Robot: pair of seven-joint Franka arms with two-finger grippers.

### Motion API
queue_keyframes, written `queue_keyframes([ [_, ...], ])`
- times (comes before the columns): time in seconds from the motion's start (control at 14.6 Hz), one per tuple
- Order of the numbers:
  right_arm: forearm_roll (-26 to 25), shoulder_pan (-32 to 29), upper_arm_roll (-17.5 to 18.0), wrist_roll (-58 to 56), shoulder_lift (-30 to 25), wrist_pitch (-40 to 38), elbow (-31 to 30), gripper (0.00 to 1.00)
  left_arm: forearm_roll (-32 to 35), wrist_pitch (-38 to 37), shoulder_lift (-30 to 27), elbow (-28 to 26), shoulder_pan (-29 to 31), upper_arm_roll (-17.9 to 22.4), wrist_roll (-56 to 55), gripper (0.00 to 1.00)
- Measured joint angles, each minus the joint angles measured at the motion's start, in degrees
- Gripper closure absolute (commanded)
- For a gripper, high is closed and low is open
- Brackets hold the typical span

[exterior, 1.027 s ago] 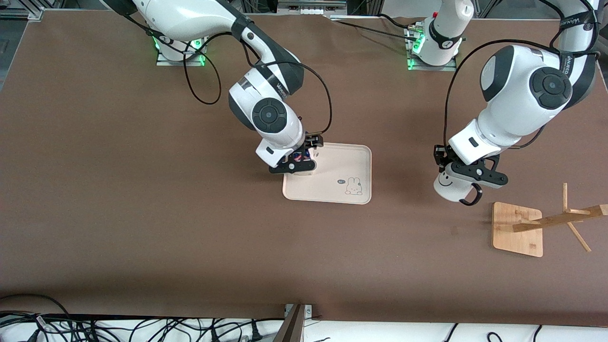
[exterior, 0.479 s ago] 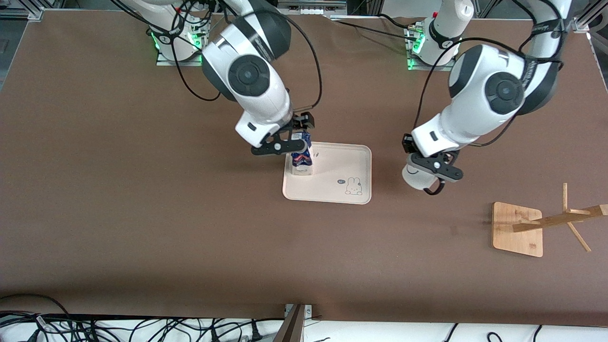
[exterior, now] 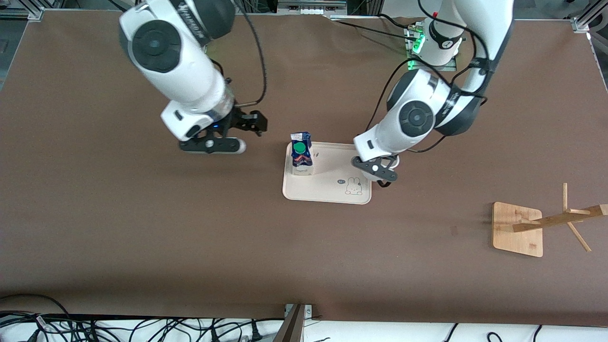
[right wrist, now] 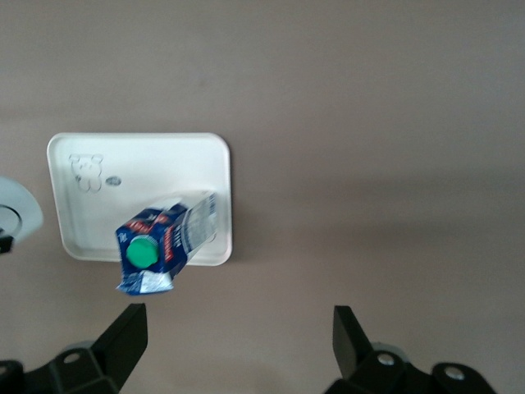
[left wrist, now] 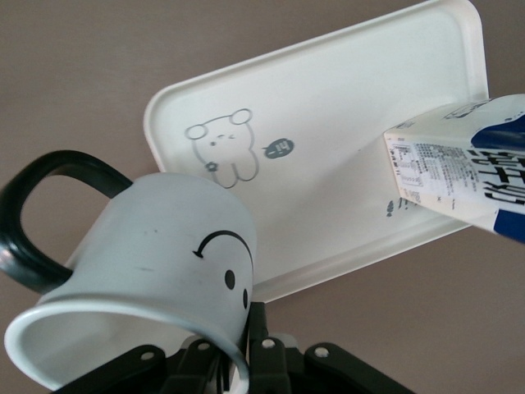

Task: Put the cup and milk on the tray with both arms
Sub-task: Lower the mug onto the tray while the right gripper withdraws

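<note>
Left end effector (exterior: 377, 173) clamped on cup (left wrist: 148, 263), over the tray (exterior: 332, 194) edge; bare tray lies toward the upright milk (exterior: 300, 159). Right end effector (exterior: 223, 137) apart, over desk beside the milk.

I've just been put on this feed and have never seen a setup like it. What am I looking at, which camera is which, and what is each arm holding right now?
Two white robot arms work at a brown table.

The wide picture looks down from across the table, with both bases along its top. The other two come from cameras on each arm's wrist.

The cream tray lies mid-table. The milk stands upright on it, toward the right arm's end. A wooden rack sits toward the left arm's end, nearer the front camera.

The right gripper is over bare table beside the tray, its jaws open and empty.

The left gripper is over the tray's edge, its jaws shut on the cup, a white mug with a smiley face, not yet set down.
</note>
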Motion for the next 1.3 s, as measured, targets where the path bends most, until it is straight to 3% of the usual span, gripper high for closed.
queue_keyframes([
  [0.27, -0.01, -1.78, -3.25, -0.05, -0.84, -1.06, -0.05, 0.0, 0.0, -0.01, 5.53, 2.47, -1.89, 0.09, -0.82, 1.0],
  [0.68, -0.01, -3.32, -12.07, -4.23, -0.33, -1.17, -0.5, 0.0, 1.32, -0.23, 10.03, 6.45, -5.22, 0.16, -2.72, 1.0],
  [1.3, -0.08, -10.96, -13.1, -17.17, 2.89, -0.45, -0.83, 0.0, 5.53, -1.0, 11.74, 7.25, -7.14, 1.46, -2.86, 1.0],
])
